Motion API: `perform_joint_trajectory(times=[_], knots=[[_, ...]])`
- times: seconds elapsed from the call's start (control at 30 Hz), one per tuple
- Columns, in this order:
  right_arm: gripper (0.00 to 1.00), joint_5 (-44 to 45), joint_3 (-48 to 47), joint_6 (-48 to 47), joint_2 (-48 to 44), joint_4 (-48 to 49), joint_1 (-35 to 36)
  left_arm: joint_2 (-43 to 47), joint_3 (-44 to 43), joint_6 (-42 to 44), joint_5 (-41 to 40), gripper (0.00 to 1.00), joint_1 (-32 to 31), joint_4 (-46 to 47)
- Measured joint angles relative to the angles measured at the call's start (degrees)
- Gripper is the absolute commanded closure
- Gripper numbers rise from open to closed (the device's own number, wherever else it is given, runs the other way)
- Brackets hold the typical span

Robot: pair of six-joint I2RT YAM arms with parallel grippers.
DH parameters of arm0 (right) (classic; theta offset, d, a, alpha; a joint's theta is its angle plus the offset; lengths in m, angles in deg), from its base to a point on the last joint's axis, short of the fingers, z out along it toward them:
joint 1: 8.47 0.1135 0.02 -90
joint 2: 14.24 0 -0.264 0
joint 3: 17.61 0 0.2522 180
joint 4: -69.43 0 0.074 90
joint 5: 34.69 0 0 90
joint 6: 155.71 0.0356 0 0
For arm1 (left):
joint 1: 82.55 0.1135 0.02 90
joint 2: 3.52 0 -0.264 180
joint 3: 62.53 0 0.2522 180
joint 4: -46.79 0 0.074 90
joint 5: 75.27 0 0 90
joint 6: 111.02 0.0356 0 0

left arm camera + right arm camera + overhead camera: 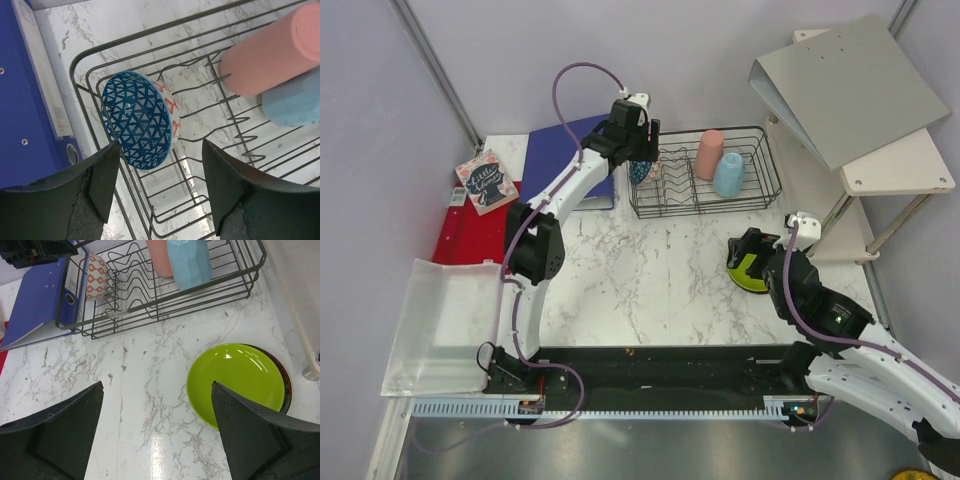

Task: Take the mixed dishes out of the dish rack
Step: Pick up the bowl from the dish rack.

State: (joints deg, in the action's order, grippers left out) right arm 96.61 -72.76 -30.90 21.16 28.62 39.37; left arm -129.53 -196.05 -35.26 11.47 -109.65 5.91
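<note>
The black wire dish rack (752,190) stands at the back of the marble table. A small blue patterned bowl (137,120) leans on its side at the rack's left end. A tall pink cup (709,153) and a light blue cup (728,174) lie side by side at its right end. My left gripper (160,150) is open and empty just above the blue bowl. The lime-green bowl (235,377) sits on the table in front of the rack, nested in a dark bowl whose rim (287,382) shows. My right gripper (157,387) is open and empty, high above the green bowl.
A blue binder (565,160) lies against the rack's left side. A small book (487,181), a red mat (470,235) and a clear plastic tray (440,320) are on the left. A white shelf (900,165) with a grey binder (845,85) stands at the right.
</note>
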Motion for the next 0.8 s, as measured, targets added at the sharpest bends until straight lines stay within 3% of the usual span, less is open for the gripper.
perform_joint_trajectory(times=[0.33,0.47,0.73,0.8], knots=[[0.04,-1.27,0.00,-0.76,2.47,1.81,0.00,-1.75,0.17,7.50,-1.01,0.30,-1.86,2.64],[0.04,-1.86,0.00,-0.76,2.93,2.78,0.00,-2.86,0.17,8.31,-1.05,0.39,-1.46,3.98],[0.04,-1.90,0.00,-1.05,3.26,3.13,0.00,-6.34,1.29,8.28,0.20,0.46,-1.05,4.52],[0.04,-1.90,0.00,-1.16,3.58,3.19,0.00,-6.58,1.29,8.28,0.55,0.53,-1.05,4.59]])
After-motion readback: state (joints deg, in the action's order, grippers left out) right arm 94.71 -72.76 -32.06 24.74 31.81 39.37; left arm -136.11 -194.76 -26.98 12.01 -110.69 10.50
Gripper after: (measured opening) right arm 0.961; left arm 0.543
